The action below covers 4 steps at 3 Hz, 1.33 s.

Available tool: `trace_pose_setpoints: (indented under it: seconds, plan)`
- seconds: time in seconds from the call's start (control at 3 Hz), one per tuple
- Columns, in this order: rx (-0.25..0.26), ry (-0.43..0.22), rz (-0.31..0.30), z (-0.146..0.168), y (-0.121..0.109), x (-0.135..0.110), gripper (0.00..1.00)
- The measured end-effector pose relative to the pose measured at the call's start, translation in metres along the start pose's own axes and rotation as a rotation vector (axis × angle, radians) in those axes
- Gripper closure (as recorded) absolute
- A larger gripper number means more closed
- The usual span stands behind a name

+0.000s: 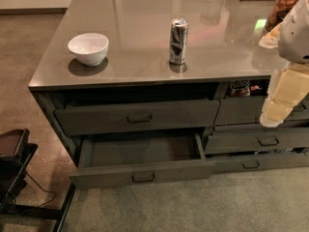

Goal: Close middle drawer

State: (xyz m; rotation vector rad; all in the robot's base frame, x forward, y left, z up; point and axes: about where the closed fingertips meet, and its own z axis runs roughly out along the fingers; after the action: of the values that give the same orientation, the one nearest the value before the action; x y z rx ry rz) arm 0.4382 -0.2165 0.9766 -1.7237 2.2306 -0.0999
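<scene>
a wide dark grey-brown middle drawer (143, 176) with a flat front and a small dark bail handle stands pulled well out of a cabinet island, low in the centre-left of the frame, its bare interior open to view. above it, the wide top drawer of the same finish (137, 117) sits slightly proud of the frame. the robot's cream-and-white gripper (276, 111) hangs at the right edge of the frame, in front of the narrower drawers of the right-hand stack (268, 140) and well apart from the open drawer; it is wide open. on the glossy grey countertop (145, 13), a round white ceramic bowl (88, 47) rests towards the left and a tall silver-and-black drinks can (178, 41) stands upright near the centre. a dark metal stand (14, 168) occupies the lower left corner, on grey carpet.
</scene>
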Motion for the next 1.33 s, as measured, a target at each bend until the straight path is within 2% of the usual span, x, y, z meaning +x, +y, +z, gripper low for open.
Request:
trace_pose_setpoints:
  seconds: [0.33, 0.67, 1.0, 1.33]
  plan:
    - [0.0, 0.0, 0.0, 0.0, 0.0, 0.0, 0.0]
    - [0.004, -0.023, 0.001, 0.009, 0.002, 0.0, 0.18]
    - [-0.012, -0.069, -0.002, 0.045, 0.01, 0.002, 0.41]
    - [-0.05, -0.121, 0.003, 0.109, 0.023, 0.003, 0.65]
